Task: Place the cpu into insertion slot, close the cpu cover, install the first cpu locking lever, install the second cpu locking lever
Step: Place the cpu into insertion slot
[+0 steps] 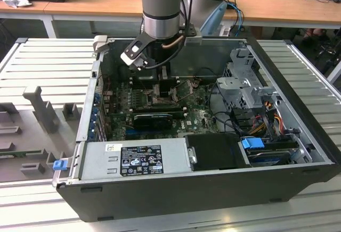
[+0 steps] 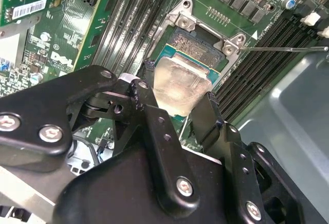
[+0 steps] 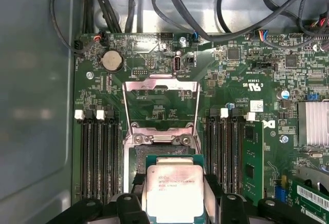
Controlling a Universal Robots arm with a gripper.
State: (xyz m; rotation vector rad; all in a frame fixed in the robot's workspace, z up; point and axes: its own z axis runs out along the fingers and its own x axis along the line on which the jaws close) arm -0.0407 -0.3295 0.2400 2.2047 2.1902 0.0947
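The cpu (image 3: 174,189), a pale silvery square chip, sits between the black fingers (image 2: 208,115) of my gripper (image 2: 177,106), which is shut on two of its edges. It hangs just over the insertion slot (image 3: 163,154), a dark socket with a silvery rim (image 2: 198,44), covering the slot's nearer part. I cannot tell whether it touches the socket. The cpu cover (image 3: 160,86), a thin metal frame, stands flipped open beyond the socket. A thin locking lever (image 2: 288,49) sticks out sideways from the socket. In the exterior view the gripper (image 1: 160,91) reaches down inside the computer case.
Long black memory slots (image 3: 97,157) flank the socket on both sides. Cables (image 3: 205,13) run across the far edge of the green motherboard (image 3: 231,75). The case holds a power supply (image 1: 136,157), a graphics card (image 1: 154,119) and a drive cage (image 1: 250,91).
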